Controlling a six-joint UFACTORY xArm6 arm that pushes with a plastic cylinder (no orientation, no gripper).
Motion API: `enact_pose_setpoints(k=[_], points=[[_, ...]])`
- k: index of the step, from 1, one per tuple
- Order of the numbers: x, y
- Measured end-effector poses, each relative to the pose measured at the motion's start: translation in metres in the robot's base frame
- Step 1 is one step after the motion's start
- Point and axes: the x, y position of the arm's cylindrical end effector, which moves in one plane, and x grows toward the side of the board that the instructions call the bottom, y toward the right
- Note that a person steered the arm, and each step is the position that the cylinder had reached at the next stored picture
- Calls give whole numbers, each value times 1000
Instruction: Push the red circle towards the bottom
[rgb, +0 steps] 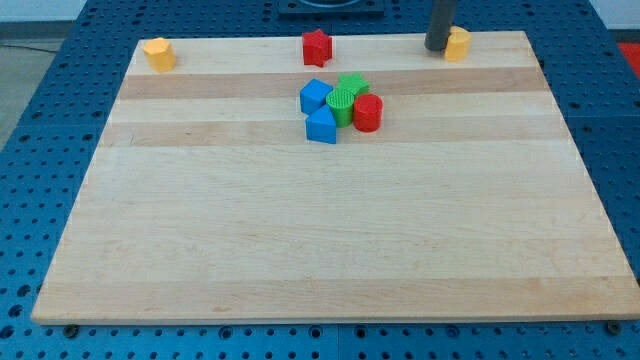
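The red circle (367, 113) stands upright on the wooden board (330, 240), right of centre near the view's top. It touches a green block (341, 103) on its left. My tip (437, 47) rests at the board's top edge, up and to the right of the red circle and well apart from it. The tip touches or nearly touches the left side of a yellow block (458, 44).
A second green block (352, 84) and two blue blocks (315, 96) (321, 126) cluster left of the red circle. A red star-like block (316, 47) sits at the top centre. Another yellow block (158, 53) sits at the top left corner.
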Motion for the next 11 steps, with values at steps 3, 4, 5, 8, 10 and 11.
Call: enact_pose_setpoints(k=[3,4,5,8,10,11], points=[[2,-5],[31,-29],[70,-51],[137,-114],[191,-141],[220,-141]])
